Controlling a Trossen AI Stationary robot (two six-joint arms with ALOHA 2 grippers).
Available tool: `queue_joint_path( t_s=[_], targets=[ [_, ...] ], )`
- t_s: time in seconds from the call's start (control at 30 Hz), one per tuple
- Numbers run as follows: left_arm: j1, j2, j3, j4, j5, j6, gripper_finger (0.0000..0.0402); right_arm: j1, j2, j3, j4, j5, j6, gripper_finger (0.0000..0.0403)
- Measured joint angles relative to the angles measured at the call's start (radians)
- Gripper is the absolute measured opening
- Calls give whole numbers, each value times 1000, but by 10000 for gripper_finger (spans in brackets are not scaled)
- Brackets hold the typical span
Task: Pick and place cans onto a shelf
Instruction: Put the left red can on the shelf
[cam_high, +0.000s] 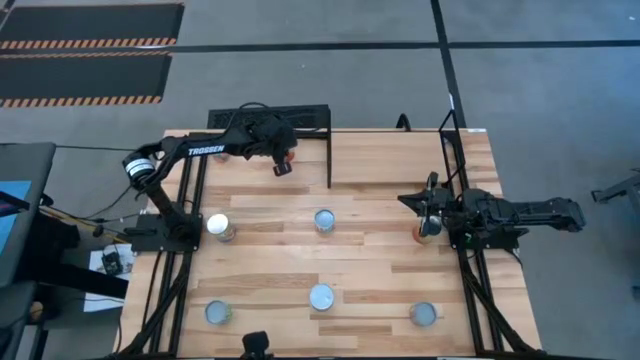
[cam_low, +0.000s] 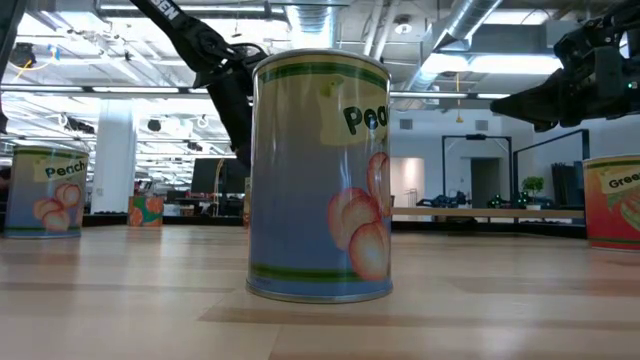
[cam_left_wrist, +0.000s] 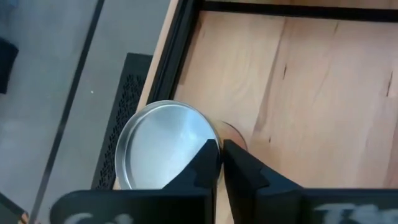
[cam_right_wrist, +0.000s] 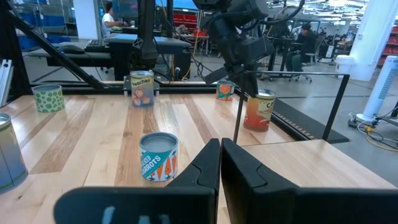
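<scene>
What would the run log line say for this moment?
left gripper shut by can on table | right gripper shut, waiting at table's right edge

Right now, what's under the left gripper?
Under the shut left gripper stands a silver-topped tin can beside the light-wood shelf's black metal edge bar. The fingers are beside the can's rim and hide part of it, and its label cannot be seen.

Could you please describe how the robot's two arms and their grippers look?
Both arms are dark, nearly black. The left arm carries white TROSSEN lettering, with a white-ringed joint near its base. The left gripper and the right gripper each end in two black, angular, tapering fingers.
</scene>
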Motion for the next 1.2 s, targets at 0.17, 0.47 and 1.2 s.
queue_joint_path(
  t_s=[0.17, 0.47, 1.2],
  targets=[
    [-13, -38, 10, -77, 4, 2, 1, 0, 0, 0, 0, 0, 0, 38],
    [-81, -204, 215, -299, 31, -113, 0, 0, 0, 0, 0, 0, 0, 38],
    [-380, -75, 609, -196, 63, -268, 0, 0, 4, 0, 1, -1, 0, 38]
  ],
)
